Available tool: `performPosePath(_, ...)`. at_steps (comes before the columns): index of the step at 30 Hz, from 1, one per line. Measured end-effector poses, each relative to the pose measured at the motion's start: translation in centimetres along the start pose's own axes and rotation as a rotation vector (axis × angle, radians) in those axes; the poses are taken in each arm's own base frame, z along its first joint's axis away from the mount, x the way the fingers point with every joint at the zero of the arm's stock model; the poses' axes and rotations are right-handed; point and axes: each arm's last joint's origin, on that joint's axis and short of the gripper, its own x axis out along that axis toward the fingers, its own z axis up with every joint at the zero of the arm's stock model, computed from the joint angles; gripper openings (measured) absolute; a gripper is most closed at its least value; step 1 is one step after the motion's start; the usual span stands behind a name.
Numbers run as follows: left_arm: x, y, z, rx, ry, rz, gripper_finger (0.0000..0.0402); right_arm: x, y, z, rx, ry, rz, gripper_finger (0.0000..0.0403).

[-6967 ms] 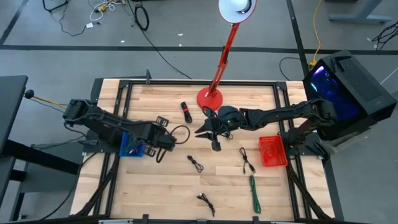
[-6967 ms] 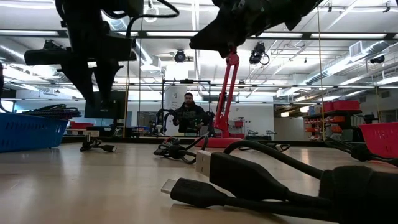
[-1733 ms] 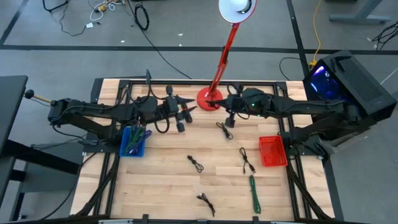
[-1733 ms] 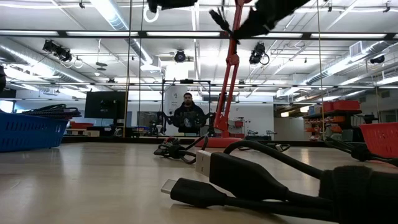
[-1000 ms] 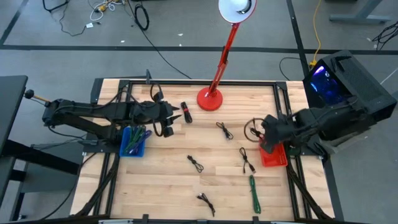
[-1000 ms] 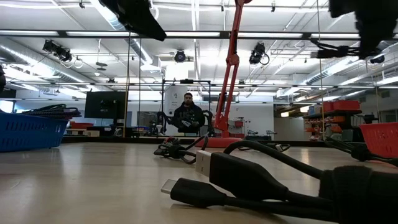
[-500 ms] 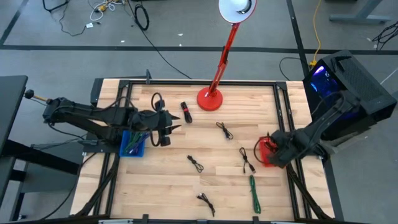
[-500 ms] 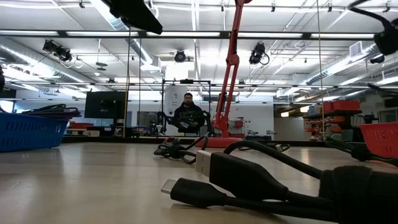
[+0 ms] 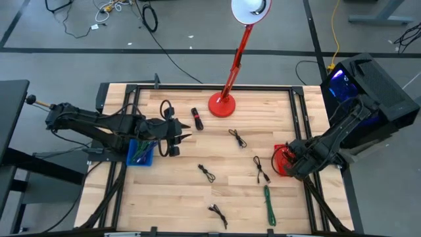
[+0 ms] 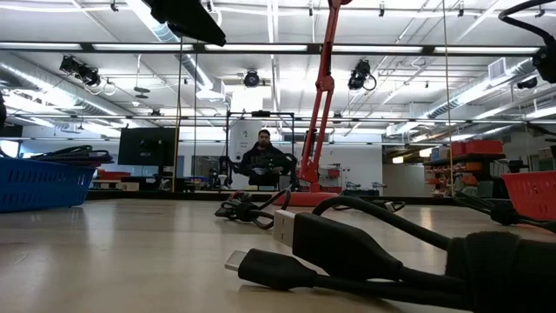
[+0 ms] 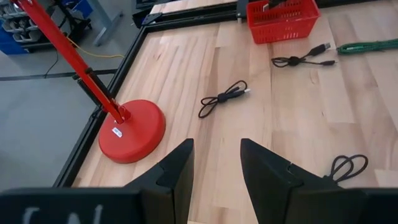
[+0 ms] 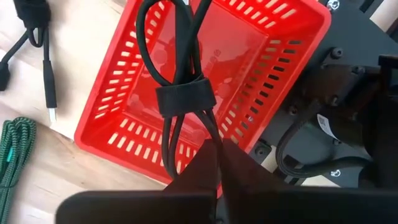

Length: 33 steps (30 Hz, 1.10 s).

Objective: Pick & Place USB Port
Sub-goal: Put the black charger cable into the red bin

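Since the earlier frames the right arm had swung away from the lamp base, across the surface, to the red basket (image 9: 287, 160) at the right edge, carrying a bundled black cable (image 12: 180, 81) with it. The right gripper (image 12: 214, 163) hung directly over the basket, its fingers pinched shut on the cable's lower end, the strapped loop dangling above the basket floor. The left arm had risen; the left gripper (image 11: 214, 163) waited beside the blue basket (image 9: 139, 152), fingers partway apart and holding nothing.

The step in hand looked like the placing: the cable was over the basket but not yet let go. The next move probably called for a short descent and a release, so that the loop dropped inside the walls rather than draping over the rim.

The wooden surface (image 9: 177, 184) carried several more coiled black cables, a green cable (image 9: 268, 204) and the red lamp (image 9: 223, 104). Beyond it lay an open workshop, where a person (image 10: 264, 161) sat far back.
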Motion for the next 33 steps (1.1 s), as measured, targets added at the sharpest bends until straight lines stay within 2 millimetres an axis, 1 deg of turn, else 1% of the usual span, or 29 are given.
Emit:
performPosePath(13,0.0,0.0,-0.1,0.006,0.012,0.000,0.0137,0.0,-0.1,0.0,-0.024,0.019,-0.009,0.0097)
performPosePath(17,0.0,0.1,-0.1,0.003,0.012,0.004,0.0137,0.0,-0.1,0.1,-0.032,-0.018,-0.010,0.0118)
performPosePath(20,0.2,0.4,-0.1,-0.009,0.017,0.064,0.0137,-0.3,0.0,0.5,-0.048,-0.057,0.001,0.0127)
performPosePath(22,0.8,0.9,-0.2,-0.035,0.031,0.146,0.0137,-0.9,0.3,1.1,-0.079,-0.127,0.026,0.0130)
performPosePath(24,1.5,1.7,-0.4,-0.076,0.050,0.221,0.0137,-1.7,0.6,1.9,-0.123,-0.236,0.052,0.0131)
performPosePath(26,2.6,2.6,-0.6,-0.149,0.063,0.255,0.0137,-2.8,0.9,2.7,-0.158,-0.363,0.073,0.0131)
performPosePath(30,5.5,5.0,-1.4,-0.407,0.088,0.244,0.0137,-4.9,2.1,4.5,-0.257,-0.642,0.118,0.0126)
performPosePath(33,7.9,6.7,-2.7,-0.596,0.154,0.252,0.0137,-6.0,3.4,5.6,-0.335,-0.807,0.155,0.0122)
